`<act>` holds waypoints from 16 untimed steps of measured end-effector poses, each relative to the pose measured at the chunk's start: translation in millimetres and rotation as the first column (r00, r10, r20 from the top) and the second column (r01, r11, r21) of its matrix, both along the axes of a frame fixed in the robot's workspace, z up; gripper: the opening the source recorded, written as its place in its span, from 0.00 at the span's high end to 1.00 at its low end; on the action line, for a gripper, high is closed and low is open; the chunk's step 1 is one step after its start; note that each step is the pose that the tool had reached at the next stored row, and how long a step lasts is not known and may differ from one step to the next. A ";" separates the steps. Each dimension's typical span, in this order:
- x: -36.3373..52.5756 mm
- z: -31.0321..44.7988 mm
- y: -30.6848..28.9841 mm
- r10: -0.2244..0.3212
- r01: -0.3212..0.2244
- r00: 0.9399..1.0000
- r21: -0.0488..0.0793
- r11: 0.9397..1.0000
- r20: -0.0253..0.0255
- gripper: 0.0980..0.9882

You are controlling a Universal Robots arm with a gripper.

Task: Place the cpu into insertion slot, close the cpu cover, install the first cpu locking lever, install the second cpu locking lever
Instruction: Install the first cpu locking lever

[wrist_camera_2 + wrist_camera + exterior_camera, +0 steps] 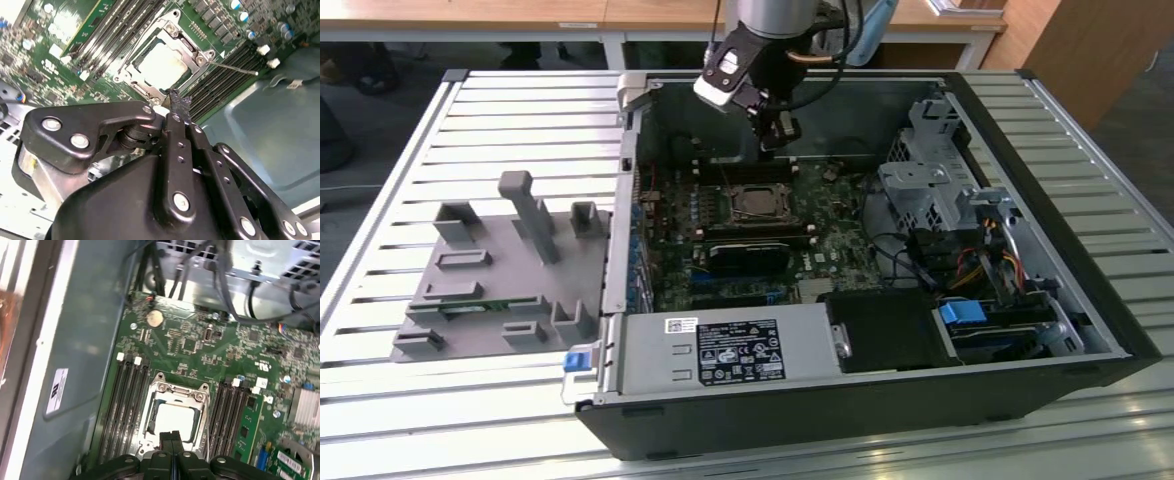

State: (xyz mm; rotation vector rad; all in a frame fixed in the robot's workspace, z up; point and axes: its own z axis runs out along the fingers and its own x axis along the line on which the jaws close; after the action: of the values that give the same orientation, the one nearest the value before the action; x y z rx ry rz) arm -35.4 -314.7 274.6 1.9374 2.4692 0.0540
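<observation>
Hovering gripper [171, 436], fingers together; cpu [172, 421] lies just ahead, under cpu cover [179, 390].

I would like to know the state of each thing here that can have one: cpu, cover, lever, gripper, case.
cpu: seated in the insertion slot.
cpu cover: closed flat over the cpu.
locking lever: sticks out free, seemingly unlatched.
gripper: shut, holding nothing, just above the cover.
computer case: side open.
</observation>
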 end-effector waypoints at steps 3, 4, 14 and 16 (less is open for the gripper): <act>0.0 -0.1 0.0 0.053 -0.053 0.999 0.000 0.999 0.000 0.99; 0.0 -0.1 0.0 0.071 -0.071 0.997 0.000 0.997 0.000 0.99; 0.0 -0.5 0.0 0.304 -0.304 0.953 -0.001 0.953 0.000 0.99; 0.0 -0.7 0.0 0.338 -0.338 0.941 -0.001 0.941 0.000 0.99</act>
State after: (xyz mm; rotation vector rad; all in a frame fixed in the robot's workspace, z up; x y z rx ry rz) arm -35.4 -314.7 273.9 1.4880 2.7692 0.0521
